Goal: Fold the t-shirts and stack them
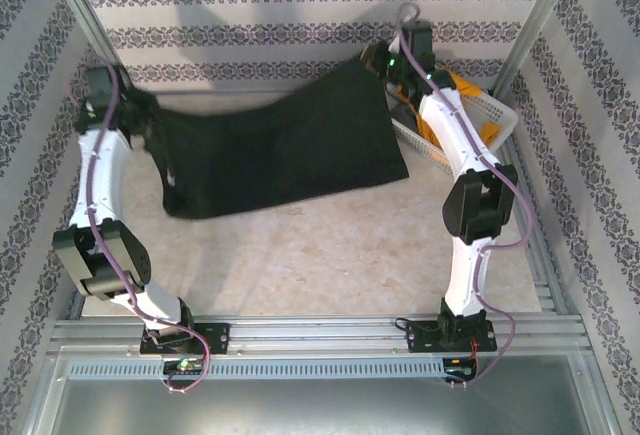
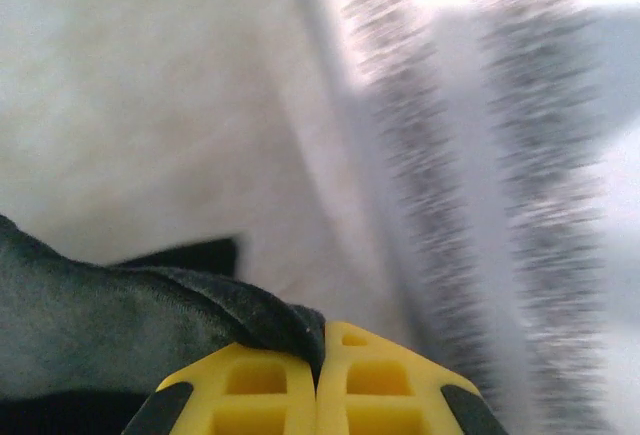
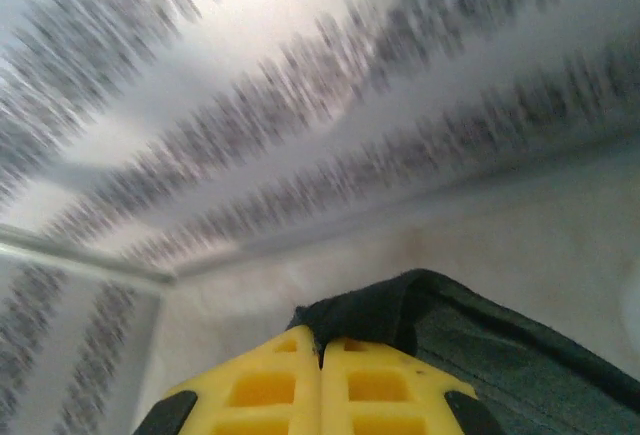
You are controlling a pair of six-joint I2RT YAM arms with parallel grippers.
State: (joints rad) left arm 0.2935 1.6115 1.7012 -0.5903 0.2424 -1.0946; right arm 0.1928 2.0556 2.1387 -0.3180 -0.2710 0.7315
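Black t-shirt (image 1: 290,150) hangs stretched, long axis left-to-right — left gripper (image 2: 320,343) and right gripper (image 3: 322,347) each pinch one end.

1. I saw my yellow plastic left gripper (image 2: 320,350) at the bottom edge, its jaws pressed tight together.
2. A fold of the soft black cloth t-shirt (image 2: 120,315) was pinched at the tips and trailed off to the left.
3. Beyond lay the pale beige tabletop (image 2: 150,105); the patterned grey-and-white wall (image 2: 520,175) was blurred on the right.
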